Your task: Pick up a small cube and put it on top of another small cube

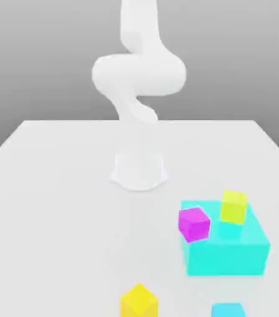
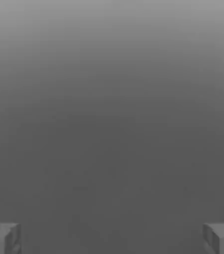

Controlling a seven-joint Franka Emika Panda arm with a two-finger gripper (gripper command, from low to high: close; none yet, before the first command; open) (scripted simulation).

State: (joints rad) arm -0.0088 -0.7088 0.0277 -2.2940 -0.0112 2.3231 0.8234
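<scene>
The small cyan cube (image 1: 228, 310) lies on the white table at the near edge of the exterior view, toward its right, partly cut off by the frame. To its left sits a yellow cube (image 1: 139, 301) of the same size. A magenta cube (image 1: 193, 223) is at the upper left edge of the large cyan block (image 1: 228, 247). A yellow-green cube (image 1: 233, 206) stands on top of that block. In the hand view my gripper (image 2: 112, 238) is open, its two grey fingers (image 2: 2, 238) far apart with nothing between them and plain grey background ahead.
My white arm (image 1: 138, 74) rises from its round base (image 1: 139, 171) at the table's middle and bends upward out of the exterior view. The white table (image 1: 55, 204) spreads wide to the exterior view's left of the cubes.
</scene>
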